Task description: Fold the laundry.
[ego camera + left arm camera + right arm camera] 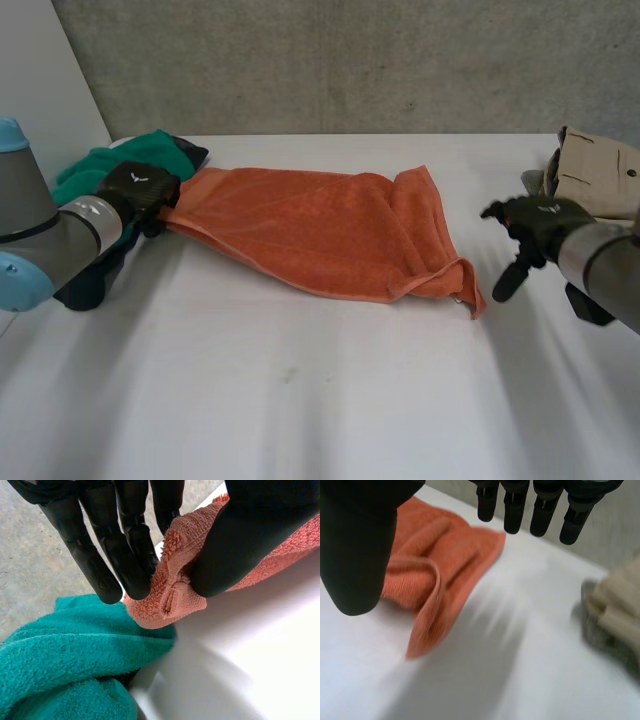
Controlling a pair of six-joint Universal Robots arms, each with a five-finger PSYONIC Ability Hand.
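1. This looks like a robotics lab or test room, not a home.
2. The back wall [350,60] is raw grey concrete, unpainted.
3. A plain white panel [40,70] stands at the worktop's left side and meets that wall.
4. The worktop [300,400] is a flat, plain white surface.
5. Two machine arms reach over it. The left arm [40,230] has grey joints and light-blue caps. The right arm [610,265] is grey too. They end in the black left robot hand [140,188] and right robot hand [535,222].
6. Laundry lies straight on the worktop. An orange towel [320,230] is spread in the middle, a green towel [105,168] is heaped at the far left, and beige folded clothes [600,170] sit at the far right.
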